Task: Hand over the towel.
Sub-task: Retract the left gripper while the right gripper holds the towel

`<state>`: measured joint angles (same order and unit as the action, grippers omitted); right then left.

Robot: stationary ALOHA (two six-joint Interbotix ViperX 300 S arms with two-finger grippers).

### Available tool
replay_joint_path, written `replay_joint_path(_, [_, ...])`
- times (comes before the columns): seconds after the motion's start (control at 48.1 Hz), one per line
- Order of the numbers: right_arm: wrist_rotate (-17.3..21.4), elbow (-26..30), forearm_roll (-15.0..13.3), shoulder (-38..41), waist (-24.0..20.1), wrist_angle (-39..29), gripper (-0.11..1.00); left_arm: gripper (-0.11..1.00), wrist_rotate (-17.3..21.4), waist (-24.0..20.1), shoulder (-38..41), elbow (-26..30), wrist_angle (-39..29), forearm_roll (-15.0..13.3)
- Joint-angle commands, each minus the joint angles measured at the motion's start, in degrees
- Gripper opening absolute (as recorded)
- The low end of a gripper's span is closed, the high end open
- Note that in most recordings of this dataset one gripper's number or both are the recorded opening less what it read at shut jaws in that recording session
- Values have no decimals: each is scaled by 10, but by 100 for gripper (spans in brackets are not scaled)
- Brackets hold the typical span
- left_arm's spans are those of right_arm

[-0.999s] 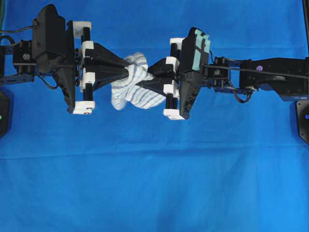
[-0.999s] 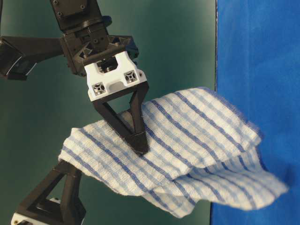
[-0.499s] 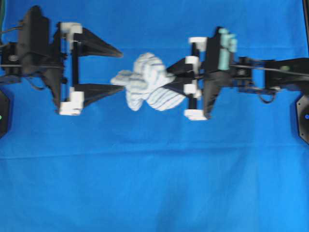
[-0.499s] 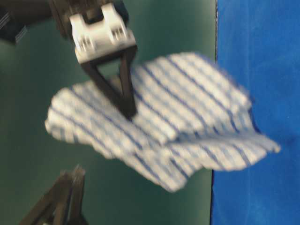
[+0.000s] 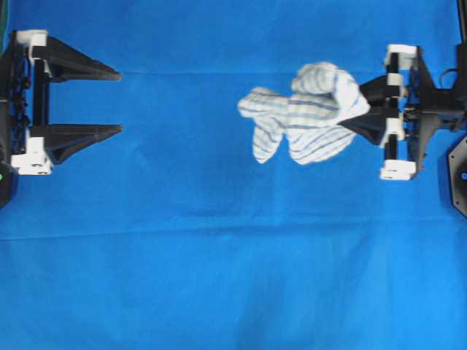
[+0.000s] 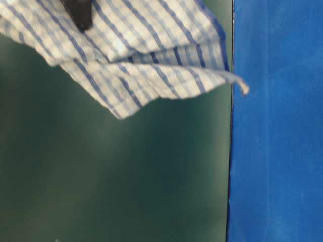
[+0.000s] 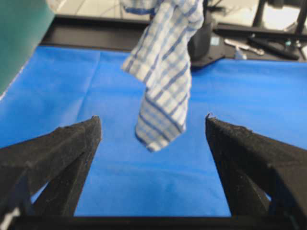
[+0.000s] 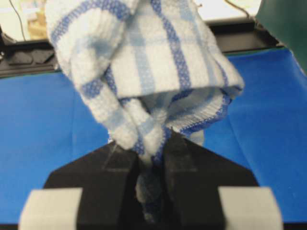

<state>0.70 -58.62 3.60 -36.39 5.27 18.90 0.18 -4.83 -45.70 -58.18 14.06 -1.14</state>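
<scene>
The towel [image 5: 310, 111], white with thin blue and grey checks, hangs bunched from my right gripper [image 5: 363, 111] at the right of the overhead view, above the table. The right gripper [image 8: 152, 143] is shut on a fold of the towel [image 8: 144, 67], which fills the wrist view. My left gripper [image 5: 117, 100] is open and empty at the far left, well apart from the towel. In the left wrist view the towel [image 7: 163, 72] dangles ahead between the spread fingers [image 7: 72, 143]. The table-level view shows the towel's lower folds [image 6: 136, 45] at the top.
The plain blue table covering [image 5: 233, 255] spreads under both arms. A dark green backdrop [image 6: 111, 176] fills the table-level view's left. Black stands and tools [image 7: 259, 43] lie beyond the table's far edge.
My left gripper has opened, let go of the towel and drawn back to the left edge. My right gripper has pulled back to the right, carrying the towel with it.
</scene>
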Motion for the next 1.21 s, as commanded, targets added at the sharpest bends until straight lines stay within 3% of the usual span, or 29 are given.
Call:
replay_joint_path(0.0, [1,4,5,0,0,5,9,93,0,0,-3,4,5,-1])
replay_joint_path(0.25, [2,25,7,27,4,6,9,93,0,-1,-1,4,5,-1])
replay_joint_path(0.416, [-1,73,8,74,6,-50,9,93,0,0,2,4,5,0])
replay_joint_path(0.811, [-5,207,5,329,25,-188,9,93,0,0,4,4,5,-1])
replay_joint_path(1.186, [-7,228,3,457,25,-196,9,93,0,-1,5,2,5,0])
